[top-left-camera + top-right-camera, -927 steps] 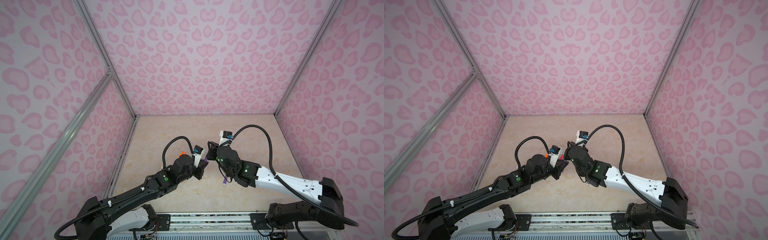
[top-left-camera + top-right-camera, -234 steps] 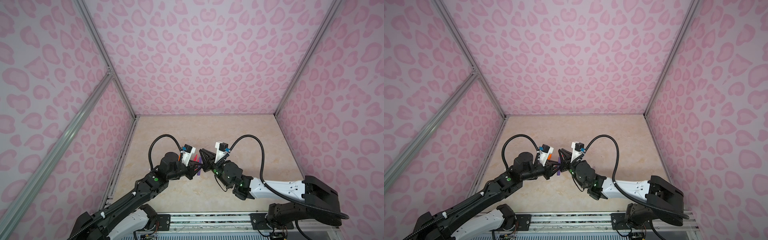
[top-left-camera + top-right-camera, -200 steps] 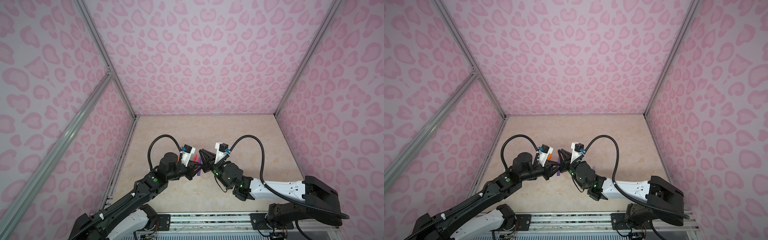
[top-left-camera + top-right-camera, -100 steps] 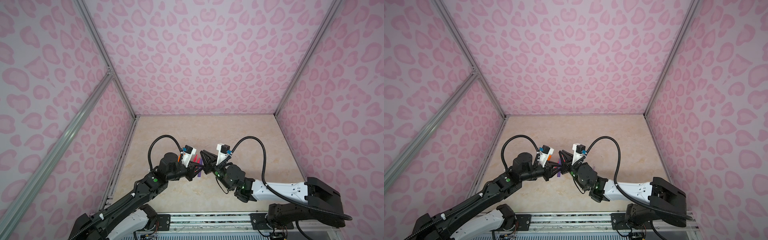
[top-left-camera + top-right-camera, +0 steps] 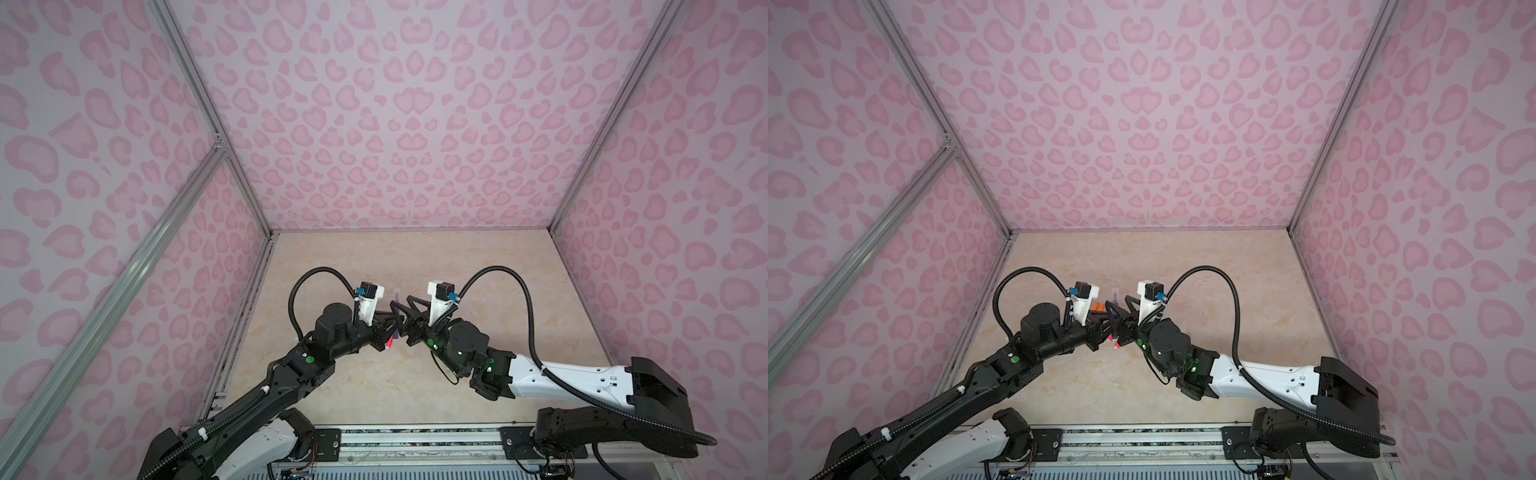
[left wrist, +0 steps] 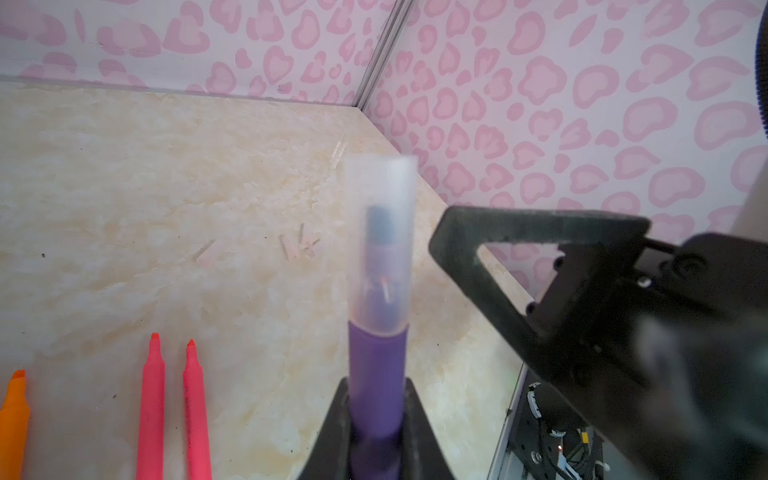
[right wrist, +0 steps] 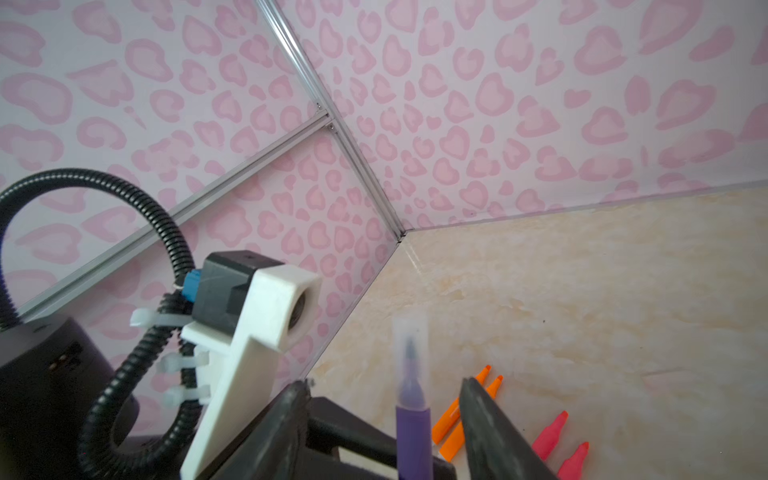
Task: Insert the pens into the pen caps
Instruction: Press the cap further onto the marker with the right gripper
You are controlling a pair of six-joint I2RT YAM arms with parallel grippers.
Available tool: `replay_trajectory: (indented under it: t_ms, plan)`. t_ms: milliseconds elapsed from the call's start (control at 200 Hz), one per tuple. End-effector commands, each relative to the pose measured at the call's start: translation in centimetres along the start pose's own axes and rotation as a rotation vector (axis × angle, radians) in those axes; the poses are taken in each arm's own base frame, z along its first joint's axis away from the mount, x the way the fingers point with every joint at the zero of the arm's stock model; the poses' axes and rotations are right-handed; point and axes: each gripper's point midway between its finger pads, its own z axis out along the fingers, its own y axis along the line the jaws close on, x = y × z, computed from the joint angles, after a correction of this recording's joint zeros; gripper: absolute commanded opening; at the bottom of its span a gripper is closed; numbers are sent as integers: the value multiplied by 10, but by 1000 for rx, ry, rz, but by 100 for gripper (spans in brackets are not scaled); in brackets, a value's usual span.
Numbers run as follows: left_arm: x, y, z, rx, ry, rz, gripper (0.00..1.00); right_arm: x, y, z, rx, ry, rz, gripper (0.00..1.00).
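Observation:
In the left wrist view my left gripper (image 6: 376, 415) is shut on a purple pen (image 6: 376, 370) that stands upright. A pale translucent pen cap (image 6: 380, 241) sits over its tip. My right gripper (image 7: 383, 384) is open, with a jaw on either side of the capped purple pen (image 7: 413, 440) and touching neither the pen nor the cap (image 7: 411, 357). In both top views the two grippers (image 5: 388, 322) (image 5: 402, 311) meet at mid-table. Two pink-red pens (image 6: 151, 407) and an orange pen (image 6: 12, 424) lie uncapped on the table. Two orange pens (image 7: 465, 415) show in the right wrist view.
Several loose pale caps (image 6: 291, 249) lie on the beige marble table (image 5: 478, 270) farther back. Pink patterned walls (image 5: 395, 124) close in three sides. The left arm's wrist camera (image 7: 257, 307) hangs close beside my right gripper. A metal rail (image 5: 415, 436) runs along the front edge.
My right gripper has opened and let go of the cap, which stays seated on the purple pen. The left gripper still holds the pen, now a little higher and turned.

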Motion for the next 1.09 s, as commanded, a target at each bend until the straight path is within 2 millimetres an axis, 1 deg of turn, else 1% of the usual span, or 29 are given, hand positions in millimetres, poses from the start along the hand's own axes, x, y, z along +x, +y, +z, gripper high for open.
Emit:
replay_trajectory:
  t_ms: [0,65,120,190,330,480,590,840,1090]
  plan:
    - [-15,-6,-1,18,-53,9,4,-4,-23,6,89,31,21,58]
    - [-15,-6,-1,18,-52,10,4,-6,-27,13,87,58,36,57]
    - [-16,-6,-1,15,-55,12,4,-10,-24,17,84,62,20,58]
    - [-16,-5,-2,11,-57,12,4,-13,-13,22,62,81,1,59]
    - [-16,-6,-2,12,-57,12,4,-15,-5,30,63,106,-17,59]
    - [-18,-6,-2,11,-61,15,4,-7,-12,40,122,153,-39,58]
    - [-17,-5,-2,10,-60,14,4,1,-15,46,135,178,-40,53]
    - [-17,-5,-1,7,-58,15,4,3,-15,55,123,189,-35,35]
    - [-14,-3,2,3,-46,9,4,4,-11,58,108,199,-32,27]
